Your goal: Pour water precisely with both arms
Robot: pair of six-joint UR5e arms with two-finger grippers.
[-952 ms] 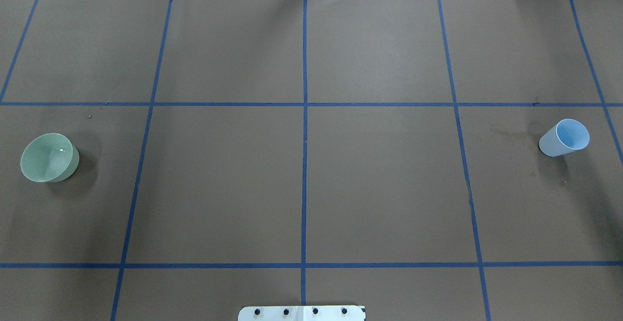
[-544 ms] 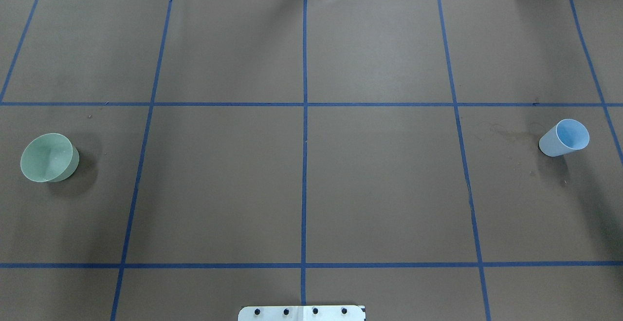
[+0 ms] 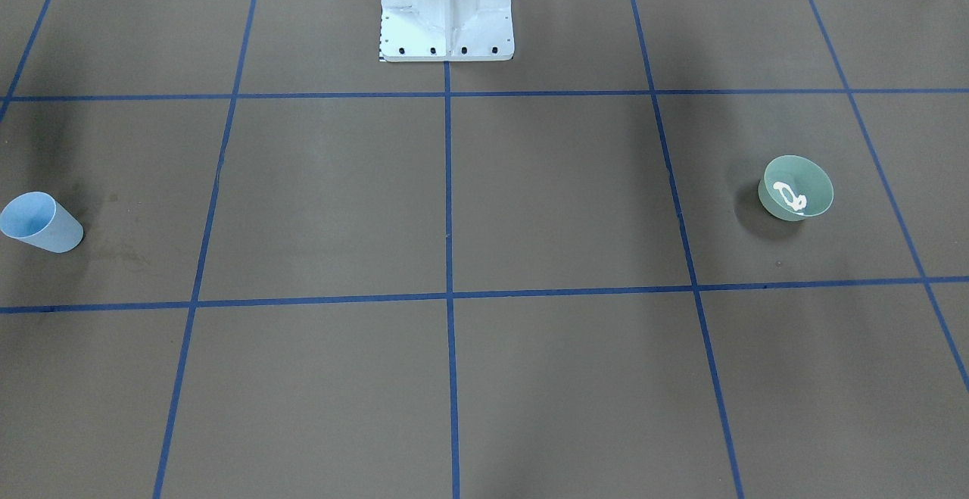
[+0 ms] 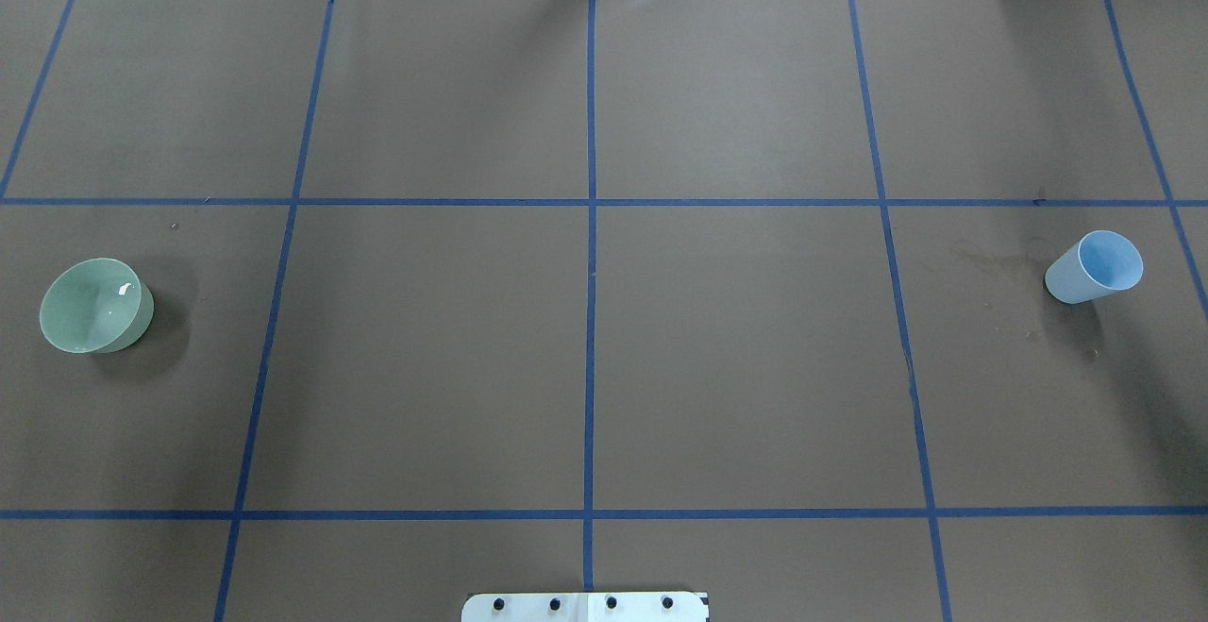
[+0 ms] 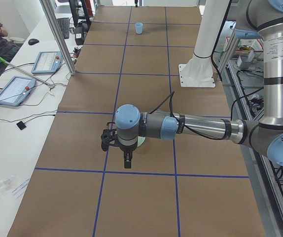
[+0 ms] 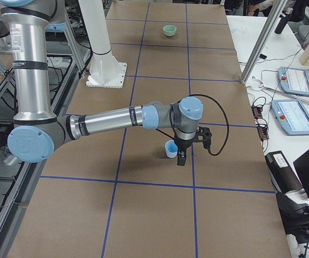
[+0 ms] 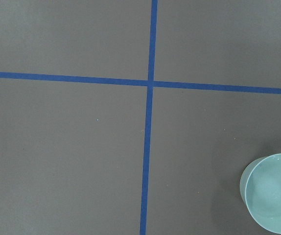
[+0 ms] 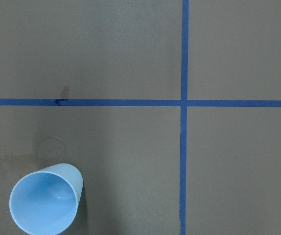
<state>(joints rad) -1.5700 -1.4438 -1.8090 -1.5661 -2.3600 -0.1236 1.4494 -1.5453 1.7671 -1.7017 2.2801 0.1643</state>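
A pale green bowl [image 4: 94, 306] stands on the table's left side and also shows in the front view [image 3: 795, 188] and the left wrist view [image 7: 272, 198]. White glints of water [image 3: 792, 196] lie in it. A light blue cup [image 4: 1095, 266] stands upright on the right side and also shows in the right wrist view [image 8: 46, 200]. The left gripper [image 5: 125, 162] hangs well above the table beside the bowl. The right gripper [image 6: 181, 157] hangs next to the cup [image 6: 170, 149]. Both show only in the side views, so I cannot tell whether they are open or shut.
The white pedestal [image 3: 447, 10] is bolted at the table's near middle edge. Blue tape lines divide the brown table cover [image 4: 736, 348]. Tablets [image 5: 14, 90] and cables lie on the operators' desk. An aluminium post [image 6: 261, 45] stands at the table's far edge.
Only the white glint in the green bowl flickers from frame to frame. The bowl and the cup have not moved.
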